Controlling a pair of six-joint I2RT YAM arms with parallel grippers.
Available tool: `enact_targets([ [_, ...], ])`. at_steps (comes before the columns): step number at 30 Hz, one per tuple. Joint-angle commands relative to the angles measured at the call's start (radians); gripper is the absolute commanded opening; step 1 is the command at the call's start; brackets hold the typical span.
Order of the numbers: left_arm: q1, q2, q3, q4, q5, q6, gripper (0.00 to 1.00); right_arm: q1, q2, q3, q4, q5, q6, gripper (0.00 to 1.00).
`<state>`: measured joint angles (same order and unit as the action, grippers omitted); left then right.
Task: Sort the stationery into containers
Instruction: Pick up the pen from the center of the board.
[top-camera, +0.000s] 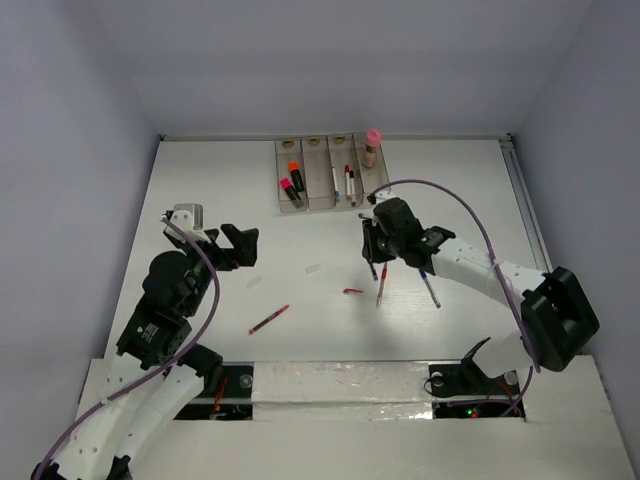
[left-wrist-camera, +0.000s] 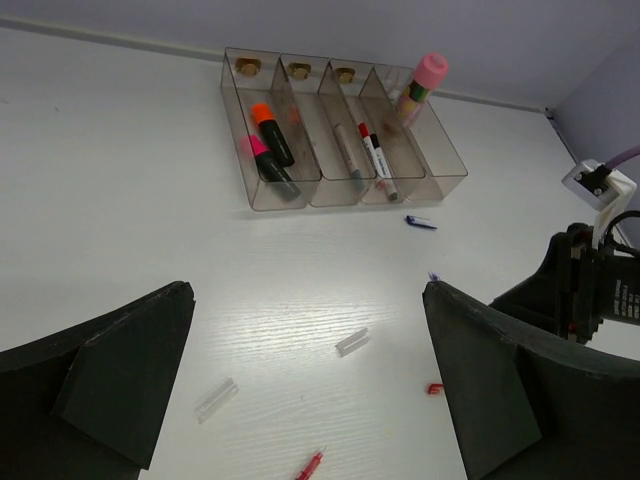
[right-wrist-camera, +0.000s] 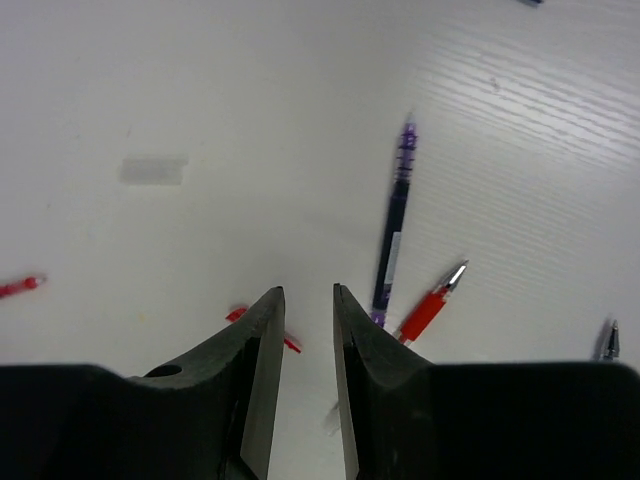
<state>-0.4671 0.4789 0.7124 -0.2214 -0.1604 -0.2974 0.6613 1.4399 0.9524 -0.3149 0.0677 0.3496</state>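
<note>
The four joined clear bins (top-camera: 316, 185) stand at the back middle of the table. The left bin holds an orange-capped highlighter (left-wrist-camera: 272, 130) and a pink-capped highlighter (left-wrist-camera: 268, 165). The third bin holds white markers (left-wrist-camera: 378, 160). The glue stick (top-camera: 372, 147) stands upright in the right bin. My right gripper (top-camera: 378, 248) hovers over loose pens, its jaws a little apart and empty (right-wrist-camera: 308, 292). A blue pen (right-wrist-camera: 394, 235) and a red pen (right-wrist-camera: 430, 308) lie just right of it. Another red pen (top-camera: 268, 319) lies at the front left. My left gripper (top-camera: 240, 245) is wide open and empty.
A blue pen (top-camera: 429, 288) lies right of the right gripper. A red cap (top-camera: 352, 291), a blue cap (left-wrist-camera: 421, 222) and two clear plastic pieces (left-wrist-camera: 352, 342) (left-wrist-camera: 216, 399) lie loose on the white table. Purple cables arc over both arms.
</note>
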Motion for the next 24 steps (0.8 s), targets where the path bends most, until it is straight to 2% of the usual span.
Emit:
enact_targets([
  [1, 0.01, 0.023, -0.002, 0.037, 0.009, 0.006, 0.99, 0.081, -0.015, 0.008, -0.053, -0.111, -0.075, 0.33],
  [6, 0.019, 0.038, 0.001, 0.034, 0.005, 0.01, 0.99, 0.147, 0.02, 0.042, -0.087, -0.163, -0.133, 0.34],
  [11, 0.051, 0.035, 0.005, 0.025, -0.016, 0.011, 0.99, 0.263, 0.099, 0.1, -0.024, -0.203, -0.086, 0.36],
  [13, 0.061, 0.027, 0.002, 0.021, -0.016, 0.009, 0.99, 0.273, 0.122, 0.132, -0.062, -0.148, -0.08, 0.36],
  [17, 0.061, 0.026, -0.001, 0.022, -0.007, 0.009, 0.99, 0.258, 0.108, 0.128, -0.145, 0.149, -0.017, 0.35],
  [20, 0.061, 0.027, 0.001, 0.025, 0.004, 0.011, 0.99, 0.193, 0.061, 0.089, -0.176, 0.257, 0.063, 0.31],
  [24, 0.061, 0.032, 0.001, 0.027, 0.027, 0.012, 0.99, 0.11, 0.01, 0.023, -0.187, 0.265, 0.121, 0.3],
])
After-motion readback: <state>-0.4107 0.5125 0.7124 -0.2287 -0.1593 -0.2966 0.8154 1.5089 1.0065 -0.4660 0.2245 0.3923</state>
